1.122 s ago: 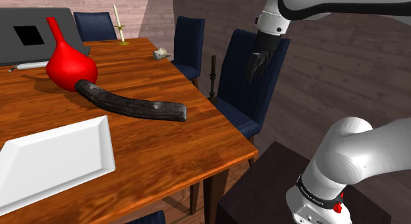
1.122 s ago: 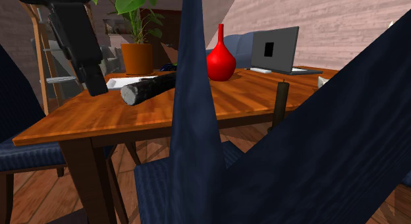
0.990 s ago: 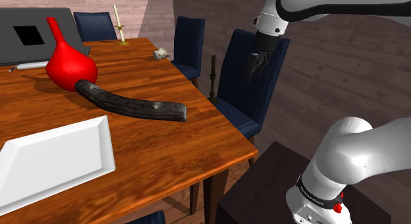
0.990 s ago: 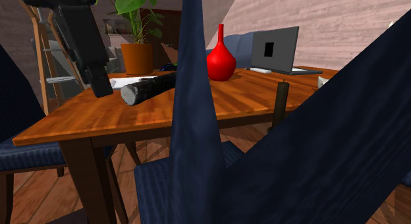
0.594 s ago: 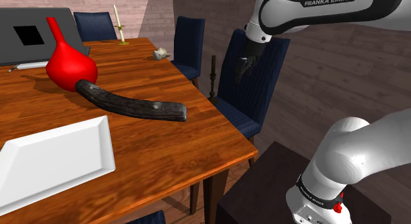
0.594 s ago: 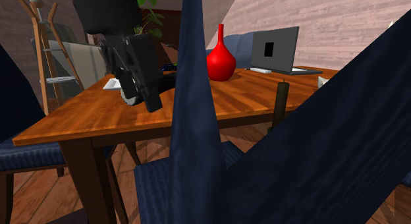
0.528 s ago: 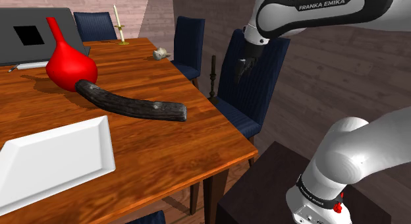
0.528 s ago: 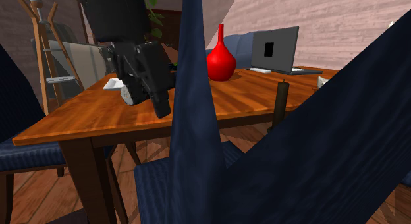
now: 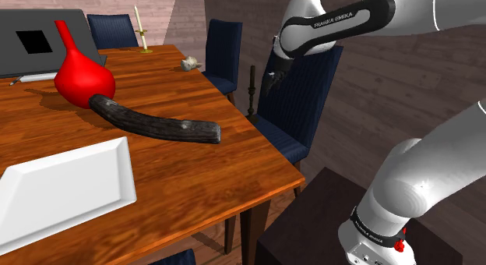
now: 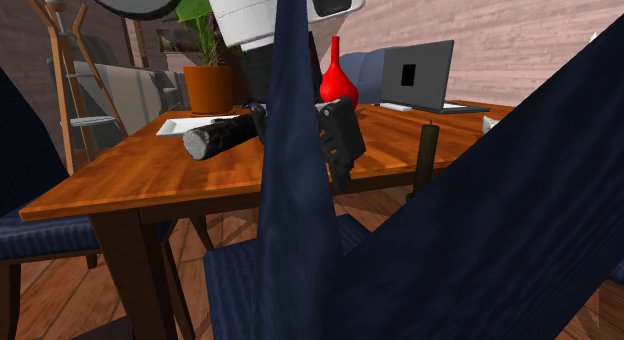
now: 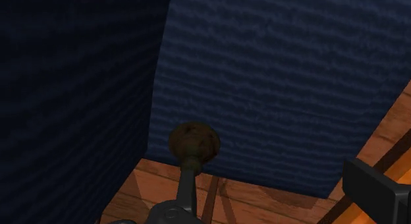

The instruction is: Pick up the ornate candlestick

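Observation:
A dark slender candlestick [image 9: 251, 88] stands upright just past the table's far edge, beside a blue chair [image 9: 300, 100]. In the second exterior view the candlestick [image 10: 427, 156] shows as a dark post between blue chair backs, its foot hidden. My black gripper [image 9: 269, 84] hangs just to the shoulder view's right of its top and does not touch it. The gripper [image 10: 340, 158] is partly hidden behind a chair back. In the wrist view the candlestick's round brown knob [image 11: 193, 142] lies ahead, against the blue chair's fabric. One black finger [image 11: 375, 190] sits far off to the side, so the jaws are open.
On the wooden table [image 9: 195, 170] lie a red vase [image 9: 80, 75], a dark log [image 9: 156, 125], a white tray [image 9: 62, 189], a laptop [image 9: 39, 41] and a brass candle holder [image 9: 141, 37]. Blue chairs [image 9: 223, 57] crowd the table's far edge around the gripper.
The arm has swung toward the shoulder view's left and dipped. The gripper went from in front of the chair back to right beside the dark candlestick's top.

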You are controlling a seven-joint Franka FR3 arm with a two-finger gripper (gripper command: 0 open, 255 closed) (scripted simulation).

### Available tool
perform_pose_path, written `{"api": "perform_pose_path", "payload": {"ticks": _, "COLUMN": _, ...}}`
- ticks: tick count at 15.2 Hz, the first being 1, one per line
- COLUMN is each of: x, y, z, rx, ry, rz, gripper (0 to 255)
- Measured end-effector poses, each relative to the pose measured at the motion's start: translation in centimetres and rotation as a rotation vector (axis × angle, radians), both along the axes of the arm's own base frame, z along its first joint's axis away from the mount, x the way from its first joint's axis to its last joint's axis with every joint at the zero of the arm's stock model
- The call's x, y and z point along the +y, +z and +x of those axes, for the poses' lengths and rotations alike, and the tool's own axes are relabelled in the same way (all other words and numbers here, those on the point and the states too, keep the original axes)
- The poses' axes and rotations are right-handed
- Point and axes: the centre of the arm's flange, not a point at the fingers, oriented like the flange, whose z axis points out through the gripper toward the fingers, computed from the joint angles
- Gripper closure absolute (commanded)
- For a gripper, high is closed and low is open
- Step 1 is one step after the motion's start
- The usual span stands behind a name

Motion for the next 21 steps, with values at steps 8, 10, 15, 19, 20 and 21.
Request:
{"api": "perform_pose_path", "payload": {"ticks": 8, "x": -3.1, "y": -3.0, "z": 8.4, "rx": -0.085, "ry": 0.018, "rz": -0.048, "gripper": 0}}
{"api": "perform_pose_path", "payload": {"ticks": 10, "x": -3.7, "y": -4.0, "z": 10.4, "rx": -0.106, "ry": 0.022, "rz": -0.06, "gripper": 0}}
{"api": "perform_pose_path", "payload": {"ticks": 15, "x": -4.7, "y": -6.0, "z": 12.6, "rx": -0.127, "ry": 0.026, "rz": -0.073, "gripper": 0}}
{"api": "perform_pose_path", "payload": {"ticks": 19, "x": -4.7, "y": -7.9, "z": 12.7, "rx": -0.128, "ry": 0.026, "rz": -0.073, "gripper": 0}}
{"api": "perform_pose_path", "payload": {"ticks": 20, "x": -4.7, "y": -8.2, "z": 12.7, "rx": -0.128, "ry": 0.026, "rz": -0.073, "gripper": 0}}
{"api": "perform_pose_path", "payload": {"ticks": 21, "x": -4.7, "y": -8.2, "z": 12.7, "rx": -0.128, "ry": 0.026, "rz": -0.073, "gripper": 255}}
